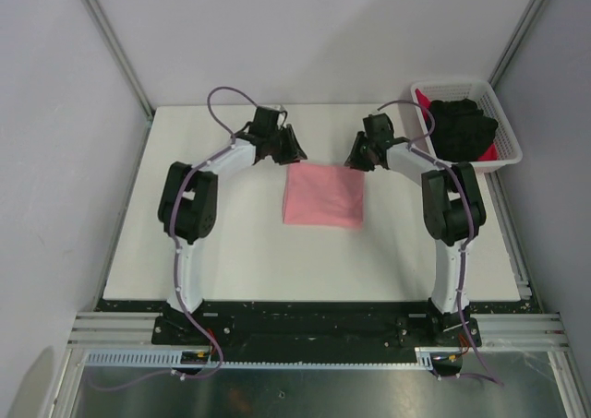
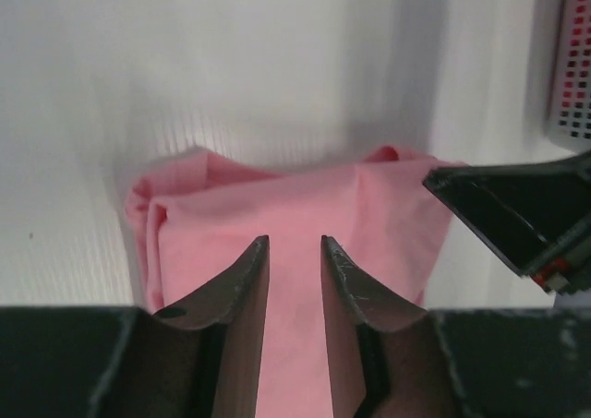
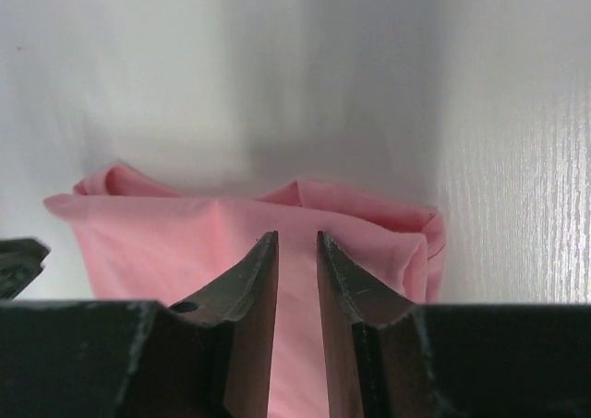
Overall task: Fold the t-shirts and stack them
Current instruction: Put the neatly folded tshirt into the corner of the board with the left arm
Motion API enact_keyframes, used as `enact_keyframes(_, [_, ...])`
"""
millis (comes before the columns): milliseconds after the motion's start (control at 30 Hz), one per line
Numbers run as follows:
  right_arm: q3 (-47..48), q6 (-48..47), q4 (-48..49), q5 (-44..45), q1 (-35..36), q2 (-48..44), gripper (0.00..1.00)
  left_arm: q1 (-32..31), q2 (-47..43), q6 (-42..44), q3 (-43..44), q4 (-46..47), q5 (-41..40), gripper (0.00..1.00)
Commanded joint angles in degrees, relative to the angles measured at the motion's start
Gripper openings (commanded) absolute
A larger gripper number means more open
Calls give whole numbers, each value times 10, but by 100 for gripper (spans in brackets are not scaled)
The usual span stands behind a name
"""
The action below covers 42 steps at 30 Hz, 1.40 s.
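A salmon-pink t-shirt (image 1: 323, 195) lies folded into a rough square in the middle of the white table. My left gripper (image 1: 295, 150) hovers at its far left corner and my right gripper (image 1: 354, 155) at its far right corner. In the left wrist view the left gripper (image 2: 295, 241) stands slightly open, with the pink t-shirt (image 2: 295, 206) lying beyond the gap. The right gripper (image 3: 297, 235) is likewise narrowly open over the pink t-shirt (image 3: 185, 233), gripping nothing. A black t-shirt (image 1: 466, 123) lies crumpled on a red t-shirt (image 1: 427, 98) in the basket.
The white lattice basket (image 1: 462, 83) stands at the table's far right corner; its wall (image 2: 572, 67) shows in the left wrist view. The table (image 1: 222, 252) is bounded by grey walls. The right arm's fingers (image 2: 517, 215) reach into the left wrist view.
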Motion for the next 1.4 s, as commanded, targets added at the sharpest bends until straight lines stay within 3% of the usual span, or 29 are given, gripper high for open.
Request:
enact_keyframes(0, [37,2,-17,-9,-11,22,27,8,63,-3,54,1,6,33])
enact_keyframes(200, [45,-2,-31,-19,-30,52,27,31,109,-33,60,1,-11,32])
enact_keyframes(433, [45,-8,-44,-24,-44,57,27,42,96,-31,43,0,-10,32])
enact_keyframes(600, [68,-19,-69,-22,-46,39,27,47,21,-8,18,-2,-18,39])
enact_keyframes(767, [106,-30,-105,-3,-47,8,30,54,-96,13,-75,-24,-67,56])
enact_keyframes(933, [135,-30,-140,-2,-47,-26,38,49,-137,34,-163,-40,-44,57])
enact_keyframes(1100, [103,-17,-143,-13,-43,-77,39,31,-127,56,-193,-44,-1,56])
enact_keyframes(1367, [7,-17,-130,-22,-31,-163,39,6,-98,60,-176,-64,0,55])
